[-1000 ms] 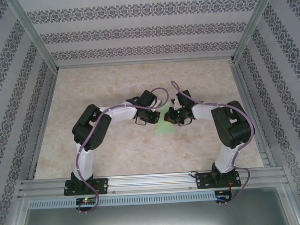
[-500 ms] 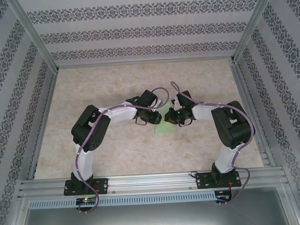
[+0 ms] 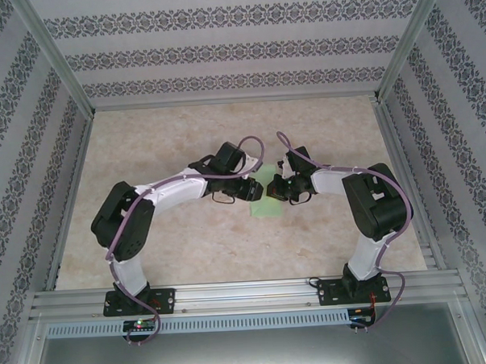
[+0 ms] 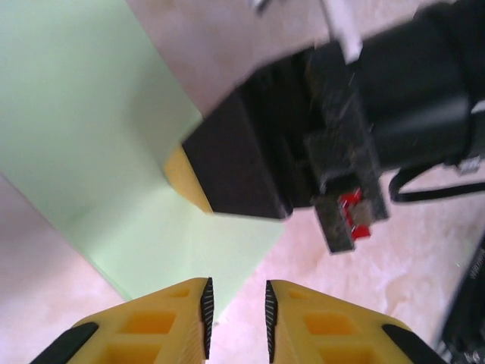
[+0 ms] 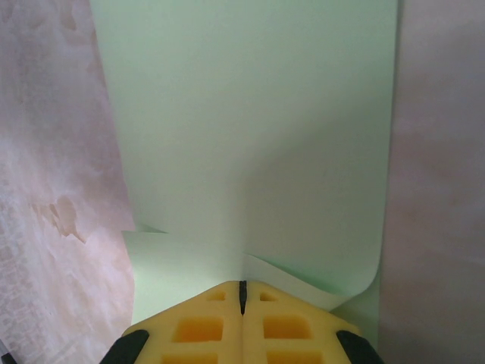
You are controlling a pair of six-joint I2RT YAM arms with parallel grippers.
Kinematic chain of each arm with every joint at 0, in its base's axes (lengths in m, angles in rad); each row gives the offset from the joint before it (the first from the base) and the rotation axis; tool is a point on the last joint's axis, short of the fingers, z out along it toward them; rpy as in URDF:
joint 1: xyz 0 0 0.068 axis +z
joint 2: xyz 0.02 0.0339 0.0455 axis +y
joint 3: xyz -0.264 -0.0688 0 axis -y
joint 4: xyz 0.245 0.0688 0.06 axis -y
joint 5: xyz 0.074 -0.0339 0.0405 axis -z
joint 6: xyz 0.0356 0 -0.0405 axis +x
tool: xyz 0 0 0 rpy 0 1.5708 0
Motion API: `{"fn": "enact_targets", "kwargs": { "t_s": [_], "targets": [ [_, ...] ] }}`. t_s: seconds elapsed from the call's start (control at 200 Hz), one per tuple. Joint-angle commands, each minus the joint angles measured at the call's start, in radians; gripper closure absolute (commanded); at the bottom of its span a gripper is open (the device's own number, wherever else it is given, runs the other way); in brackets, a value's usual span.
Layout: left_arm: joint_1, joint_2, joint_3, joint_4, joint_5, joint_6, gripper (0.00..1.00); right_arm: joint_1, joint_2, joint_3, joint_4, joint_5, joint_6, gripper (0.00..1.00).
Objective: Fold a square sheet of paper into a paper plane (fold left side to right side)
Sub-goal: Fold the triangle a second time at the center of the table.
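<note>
Folding looks half done: the green sheet [image 3: 267, 207] lies well in from every tabletop [image 3: 189, 249] edge, one flap curled over. Shut, the right fingers [image 5: 216, 299] press on it; the left fingers [image 4: 178, 322], slightly apart and empty, hover by its corner. Next: flatten the crease.
</note>
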State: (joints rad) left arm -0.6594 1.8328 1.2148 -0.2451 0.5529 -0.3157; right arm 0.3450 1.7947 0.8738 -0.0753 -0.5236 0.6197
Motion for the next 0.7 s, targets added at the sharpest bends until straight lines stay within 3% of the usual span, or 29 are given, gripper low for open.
{"fn": "enact_targets", "kwargs": {
  "t_s": [0.0,0.15,0.694],
  "targets": [
    [-0.006,0.045,-0.036,0.092,0.16,-0.072,0.74,0.013,0.01,-0.023,-0.074,0.046,-0.035,1.0],
    [-0.013,0.094,-0.037,0.118,0.23,-0.086,0.75,0.012,0.006,-0.019,-0.084,0.051,-0.04,1.0],
    [-0.014,0.155,-0.05,0.067,0.084,-0.067,0.79,0.011,-0.001,-0.007,-0.115,0.066,-0.058,1.0]
  ]
}}
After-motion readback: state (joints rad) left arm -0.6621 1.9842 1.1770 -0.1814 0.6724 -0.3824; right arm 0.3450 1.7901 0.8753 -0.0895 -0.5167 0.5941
